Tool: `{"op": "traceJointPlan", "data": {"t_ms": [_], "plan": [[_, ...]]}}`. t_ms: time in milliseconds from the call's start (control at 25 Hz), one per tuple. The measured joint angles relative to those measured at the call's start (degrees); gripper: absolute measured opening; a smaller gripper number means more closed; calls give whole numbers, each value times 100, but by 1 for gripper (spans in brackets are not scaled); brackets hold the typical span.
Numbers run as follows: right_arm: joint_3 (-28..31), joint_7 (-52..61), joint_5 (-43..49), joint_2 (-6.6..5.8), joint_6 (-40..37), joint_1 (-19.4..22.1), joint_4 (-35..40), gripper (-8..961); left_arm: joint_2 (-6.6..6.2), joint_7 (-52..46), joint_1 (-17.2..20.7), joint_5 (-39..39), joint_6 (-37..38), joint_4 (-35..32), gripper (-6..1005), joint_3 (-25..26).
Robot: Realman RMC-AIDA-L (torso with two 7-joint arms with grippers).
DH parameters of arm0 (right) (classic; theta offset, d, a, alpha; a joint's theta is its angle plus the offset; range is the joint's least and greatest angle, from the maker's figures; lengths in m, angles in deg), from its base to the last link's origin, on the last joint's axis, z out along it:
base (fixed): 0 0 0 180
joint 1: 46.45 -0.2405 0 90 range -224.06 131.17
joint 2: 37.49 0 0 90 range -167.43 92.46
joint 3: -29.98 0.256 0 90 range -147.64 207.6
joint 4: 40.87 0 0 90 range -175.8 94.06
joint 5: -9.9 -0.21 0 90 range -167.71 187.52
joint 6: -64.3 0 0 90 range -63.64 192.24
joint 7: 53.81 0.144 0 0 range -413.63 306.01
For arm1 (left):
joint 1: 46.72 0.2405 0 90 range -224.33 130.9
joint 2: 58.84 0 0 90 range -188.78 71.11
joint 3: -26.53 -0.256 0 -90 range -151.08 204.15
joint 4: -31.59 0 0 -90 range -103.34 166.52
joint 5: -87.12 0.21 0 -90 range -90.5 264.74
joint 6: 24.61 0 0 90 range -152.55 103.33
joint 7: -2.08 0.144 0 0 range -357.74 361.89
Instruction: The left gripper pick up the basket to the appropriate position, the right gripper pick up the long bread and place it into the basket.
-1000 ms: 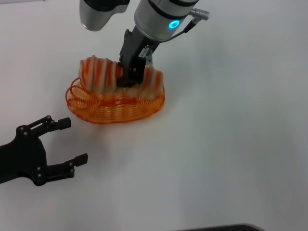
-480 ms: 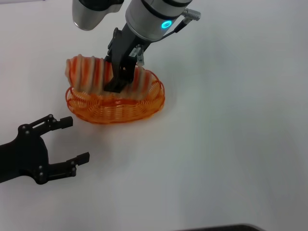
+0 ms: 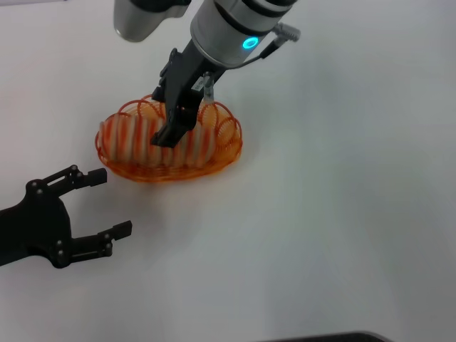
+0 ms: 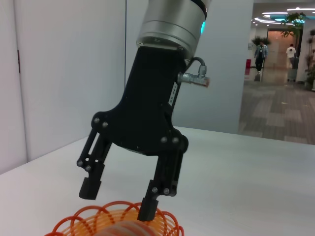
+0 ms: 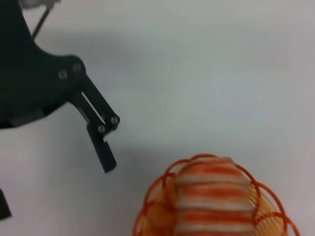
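Observation:
The orange wire basket (image 3: 226,151) stands on the white table, left of centre. The long bread (image 3: 135,140), pale tan with orange stripes, lies flat inside it. My right gripper (image 3: 178,121) hangs just above the middle of the loaf. In the left wrist view the right gripper (image 4: 117,201) has its fingers spread, with the tips just over the basket rim (image 4: 98,221) and gripping nothing. My left gripper (image 3: 110,203) is open and empty above the table, in front of the basket's left end and apart from it. The right wrist view shows the bread (image 5: 212,196) in the basket (image 5: 152,206).
The table is plain white. One finger of the left gripper (image 5: 101,140) shows in the right wrist view, beside the basket. A dark edge (image 3: 328,338) runs along the table's front.
The loaf went from tilted above the rim to lying flat in the basket. The right gripper let go of it and opened. The left gripper barely moved.

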Motion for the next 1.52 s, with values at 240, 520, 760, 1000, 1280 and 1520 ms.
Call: {"op": "traceJointPlan", "data": {"t_ms": [240,520,760,1000,1280,1520], "plan": [[378,-324,-1034,-50,125,698,51,758,-8,-20,-18,0,-24,27,877,35],[1272,-1529,-2464,-100,-144,2055,59,758,-14,-65,-77,10,-81,69,877,35],[1533,-2410,-2982,-94,-538,3125,50,758,-24,-89,-144,35,-198,217,877,11],[1545,-3713,-3640,-88,-780,4052,0,758,-25,-122,-190,21,-223,348,877,19],[1996,-4958,-3835,-92,-1029,4528,-649,758,-21,-269,-202,-4,-350,625,876,101],[2453,-5786,-3787,-130,-1304,4635,-1234,758,-26,-380,-191,-7,-359,691,876,242]]}}
